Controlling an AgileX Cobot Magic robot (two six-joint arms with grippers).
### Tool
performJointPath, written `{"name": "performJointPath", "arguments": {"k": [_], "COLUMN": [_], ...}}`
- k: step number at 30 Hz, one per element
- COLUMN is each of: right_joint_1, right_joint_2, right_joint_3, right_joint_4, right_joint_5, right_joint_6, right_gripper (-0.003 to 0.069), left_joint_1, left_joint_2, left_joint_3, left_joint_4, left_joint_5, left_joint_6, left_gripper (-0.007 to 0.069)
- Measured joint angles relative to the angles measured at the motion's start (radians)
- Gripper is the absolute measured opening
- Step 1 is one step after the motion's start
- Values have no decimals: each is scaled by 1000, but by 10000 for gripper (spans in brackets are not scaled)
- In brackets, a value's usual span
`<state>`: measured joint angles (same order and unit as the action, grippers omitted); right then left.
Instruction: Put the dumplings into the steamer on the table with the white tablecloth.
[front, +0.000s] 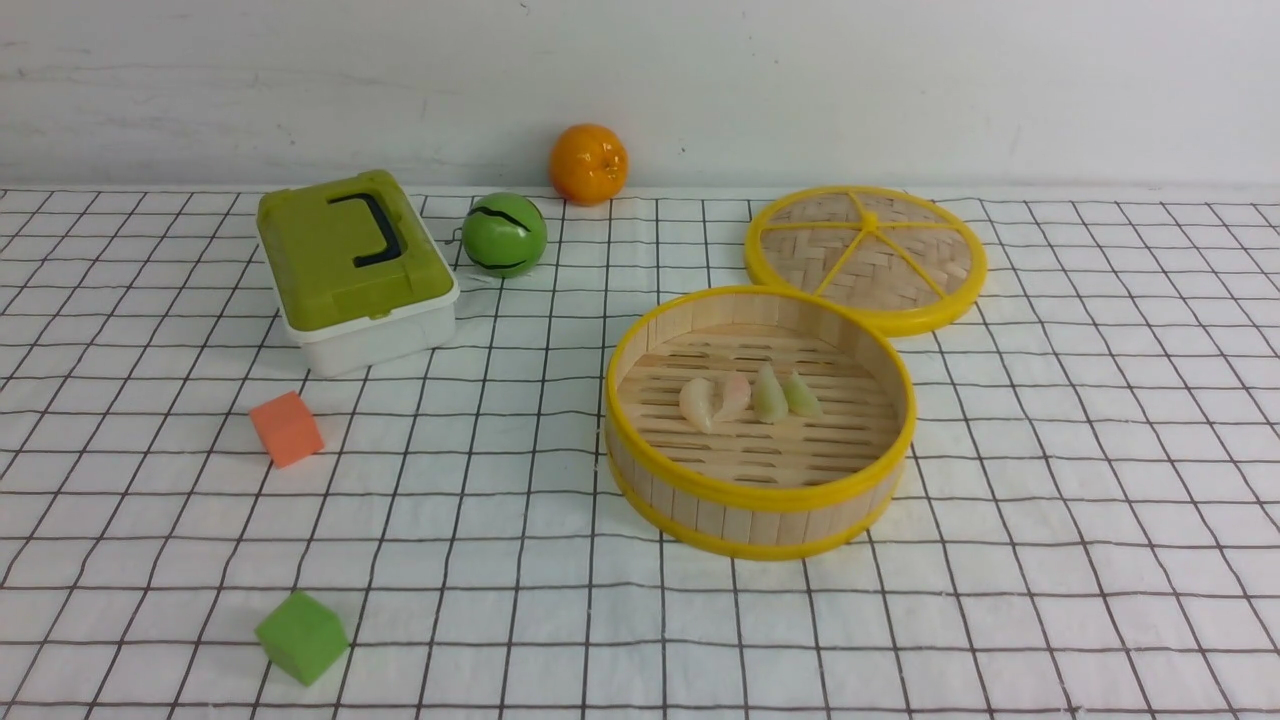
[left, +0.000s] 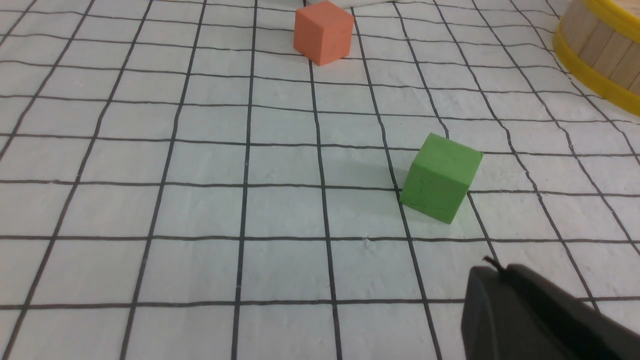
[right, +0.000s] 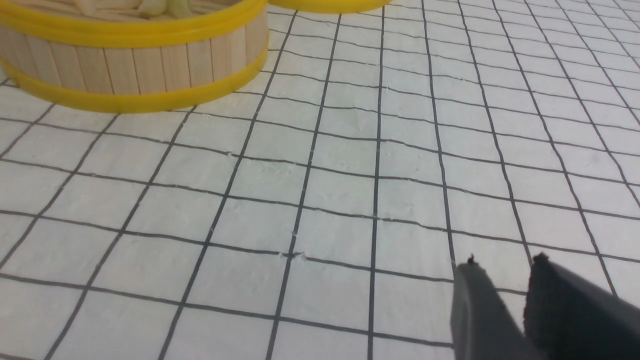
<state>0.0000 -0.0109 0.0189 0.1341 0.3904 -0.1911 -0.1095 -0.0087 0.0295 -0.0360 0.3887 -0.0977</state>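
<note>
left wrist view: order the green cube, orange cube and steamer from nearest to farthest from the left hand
Seen from the left hand:
1. Green cube, on the cloth just ahead of the hand.
2. Orange cube and steamer are both clearly farther, the cube straight ahead and the steamer off to one side at the frame's edge; which of these two is nearer is too close to call.

Green-lidded box, green ball, orange fruit, woven lid, orange cube, green cube, possibly foam
</note>
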Motion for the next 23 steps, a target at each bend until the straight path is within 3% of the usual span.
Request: {"name": "performJointPath", "arguments": {"k": [23], "right_joint_1": [1], "right_joint_2": [0], "right_joint_3": [0], "right_joint_4": [0], "right_joint_5": [0], "right_joint_6": [0], "right_gripper": [185], "left_joint_1": [0], "left_joint_2": [0], "left_joint_3": [0], "left_joint_4": [-1], "left_joint_5": [0], "left_joint_6": [0], "left_gripper": [-2]}}
